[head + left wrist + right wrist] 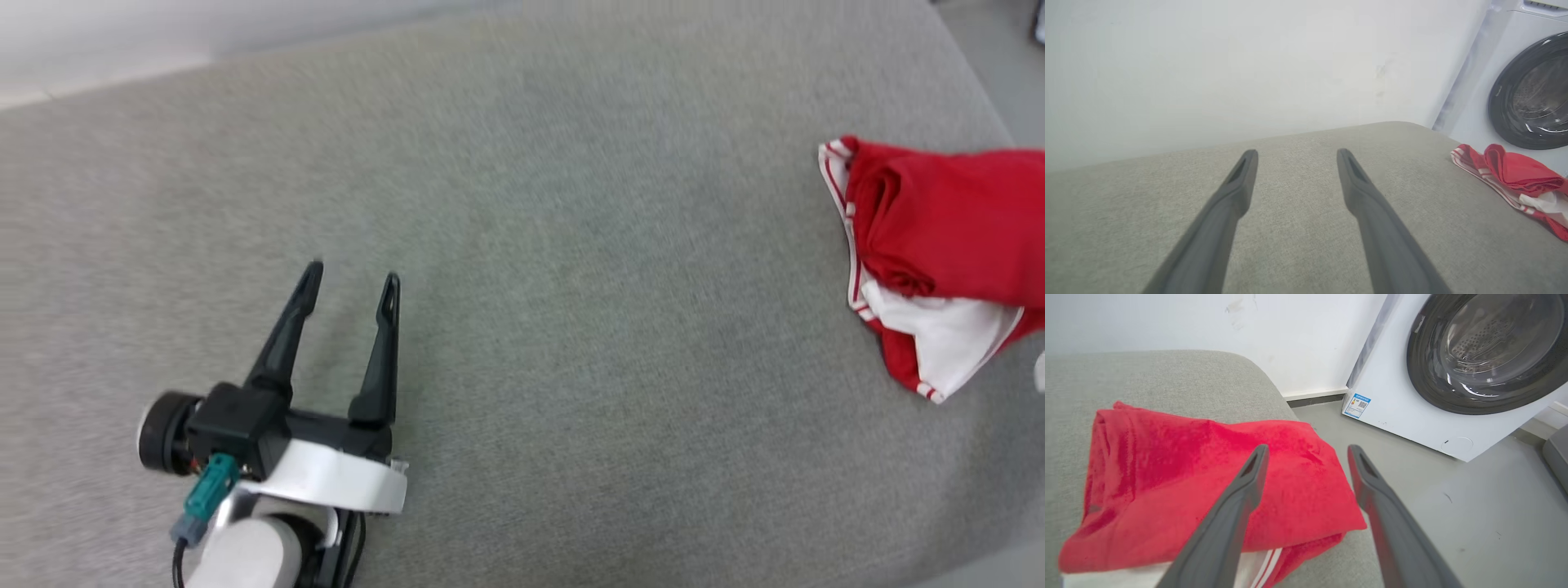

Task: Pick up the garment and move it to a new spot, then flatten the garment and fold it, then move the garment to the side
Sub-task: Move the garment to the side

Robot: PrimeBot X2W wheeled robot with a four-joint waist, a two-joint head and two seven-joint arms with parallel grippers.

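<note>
The left gripper [353, 276] is hovering well above the grey cushion [571, 245] at the lower left of the head view, its pale forearm coming up from the bottom edge and its two dark fingers pointing away from the robot. Its fingers are standing well apart with nothing but bare cushion between them, and it is well apart from the garment [939, 220]. The right gripper [1308, 449] is reaching forward over the garment's near right part, with its fingers also spread wide and nothing clamped between them. Its left finger is crossing in front of the red cloth, while its right finger is showing against the floor [1453, 518] beyond the cushion's edge. Whether either tip is touching the cloth is hard to tell from this angle. The garment is lying on the cushion's right side, close to the rounded edge that is facing a white washer [1412, 396], and it is running off the right edge of the head view. It is sitting as a loosely folded bundle: plain red cloth is lying on top, somewhat rumpled, with a white layer and red-and-white striped trim sticking out along its left and near sides.
</note>
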